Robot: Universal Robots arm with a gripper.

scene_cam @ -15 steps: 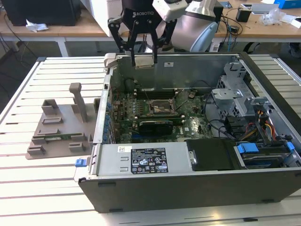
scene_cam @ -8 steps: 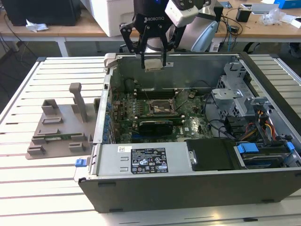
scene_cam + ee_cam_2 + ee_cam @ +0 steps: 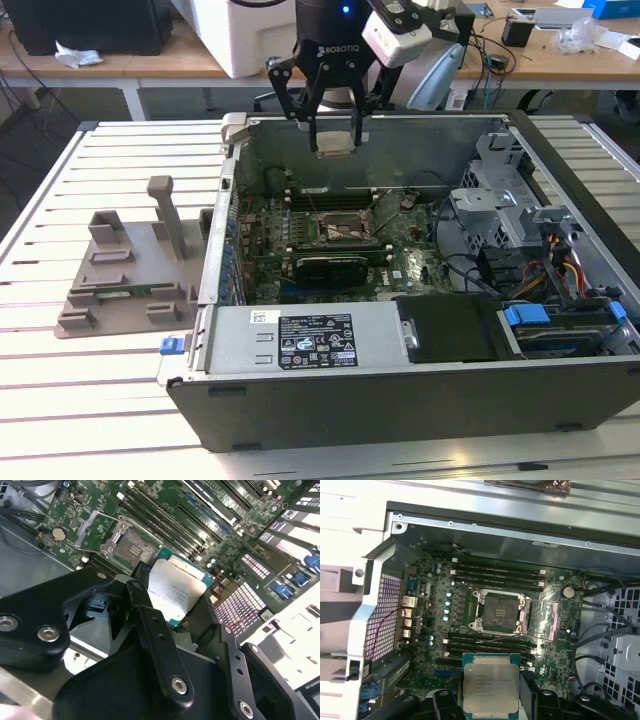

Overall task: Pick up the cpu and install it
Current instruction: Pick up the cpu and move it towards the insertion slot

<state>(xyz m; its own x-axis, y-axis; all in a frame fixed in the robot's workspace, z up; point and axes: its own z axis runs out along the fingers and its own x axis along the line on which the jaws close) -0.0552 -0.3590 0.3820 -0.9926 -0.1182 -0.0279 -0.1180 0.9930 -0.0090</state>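
Note:
My gripper (image 3: 334, 138) is shut on the cpu (image 3: 336, 144), a flat square chip with a silver-grey top. It hangs in the air above the rear part of the open computer case (image 3: 400, 390). In both wrist views the cpu (image 3: 490, 682) (image 3: 175, 592) sits between the black fingers (image 3: 529, 690), its metal top facing the cameras. The motherboard socket (image 3: 500, 612) (image 3: 132, 550) lies open below with its load plate swung aside and nothing in it. In the exterior view the socket (image 3: 335, 232) is lower than the held chip.
Memory slots (image 3: 497, 572) flank the socket on both sides. A drive cage with cables (image 3: 540, 240) fills the case at the exterior view's right. A grey plastic holder tray (image 3: 125, 270) stands on the slatted white table (image 3: 60, 400) at the exterior view's left.

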